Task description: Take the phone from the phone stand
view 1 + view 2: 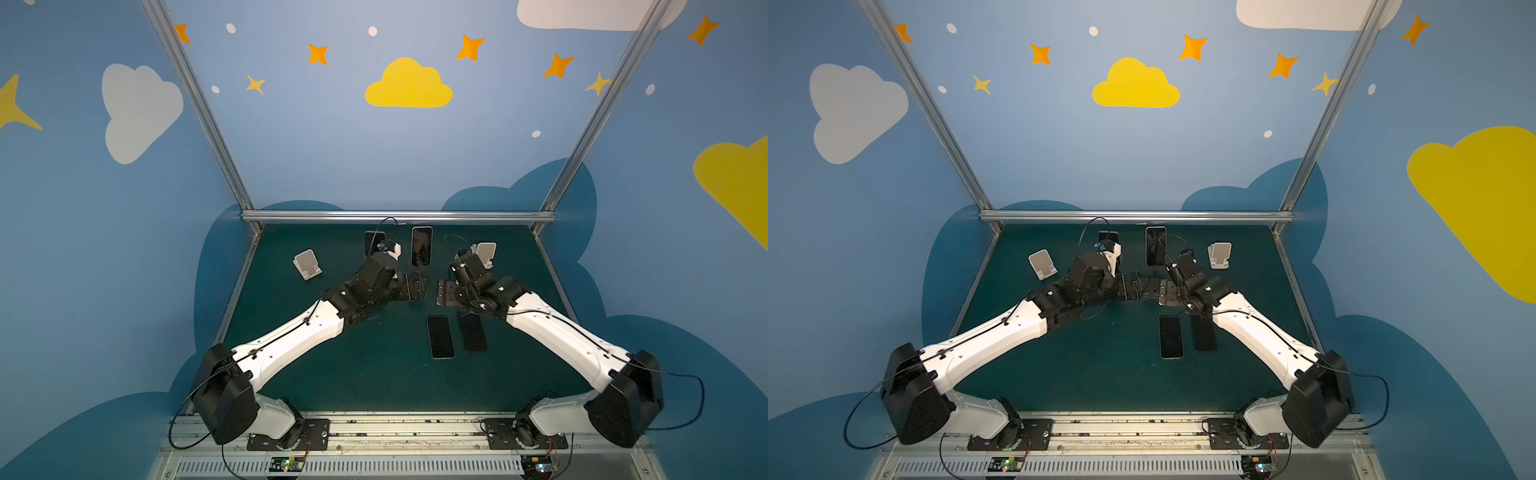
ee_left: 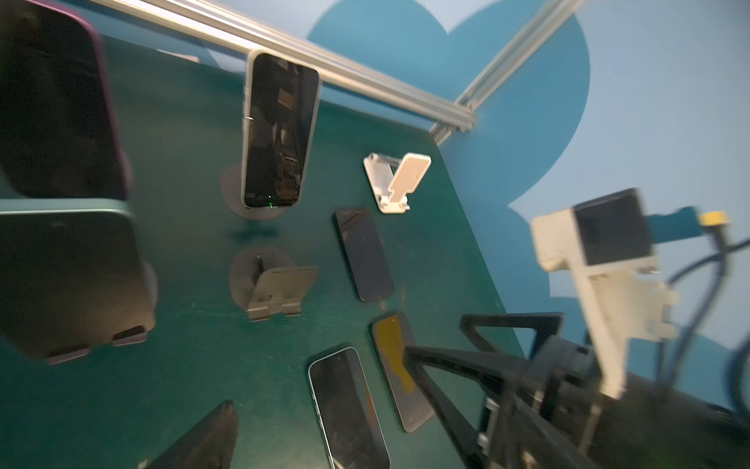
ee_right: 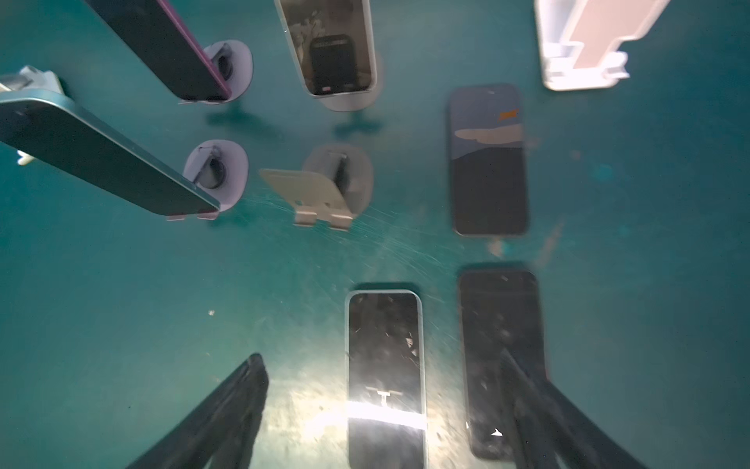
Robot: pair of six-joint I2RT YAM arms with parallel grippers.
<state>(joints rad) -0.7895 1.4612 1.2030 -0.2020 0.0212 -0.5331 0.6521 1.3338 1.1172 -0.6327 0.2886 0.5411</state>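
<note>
Both arms meet over the middle of the green worktop (image 1: 332,374). Left fingers (image 2: 211,434) are spread wide with nothing in them. Right fingers (image 3: 227,406) are apart too, holding nothing, hanging above a pale-rimmed phone (image 3: 383,365) lying flat (wrist views are pretty blurry). Propped on round-base stands (image 3: 215,170): a white-edged phone (image 1: 422,246) at the back middle, plus a purple phone (image 3: 170,44) and a teal phone (image 3: 93,158). A grey stand (image 3: 320,195) sits bare near them.
</note>
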